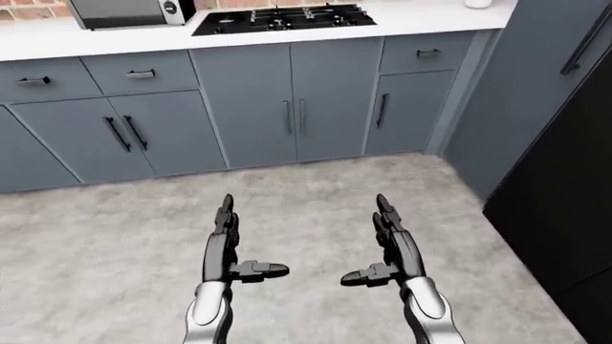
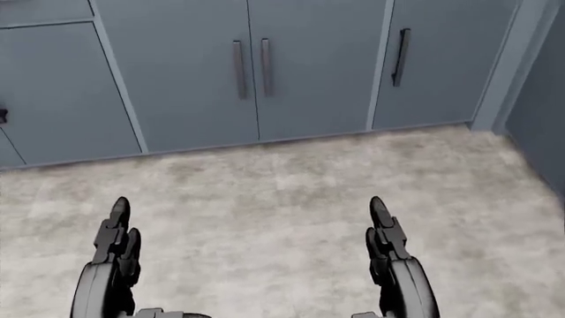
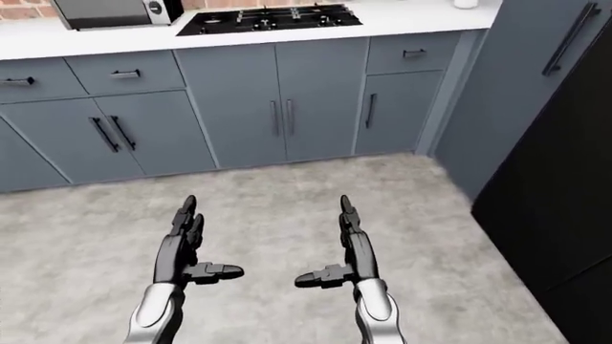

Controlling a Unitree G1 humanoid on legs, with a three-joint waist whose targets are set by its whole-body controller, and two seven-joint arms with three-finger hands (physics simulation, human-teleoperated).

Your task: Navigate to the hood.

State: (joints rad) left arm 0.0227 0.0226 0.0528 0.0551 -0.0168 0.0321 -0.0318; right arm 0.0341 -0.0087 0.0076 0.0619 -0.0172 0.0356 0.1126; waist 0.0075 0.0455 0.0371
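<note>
Left hand [image 1: 227, 247] and right hand [image 1: 390, 247] empty with fingers spread, over open mottled grey floor [image 1: 316, 193], flat blue-grey cabinet doors [image 1: 292, 100] beyond, white counter [image 1: 143, 36], black cooktop [image 1: 282, 18], hood out of view

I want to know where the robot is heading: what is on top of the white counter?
On the white counter sit a black cooktop, a steel appliance at its left and a small white thing at right. Anything above, a hood included, is out of frame.
</note>
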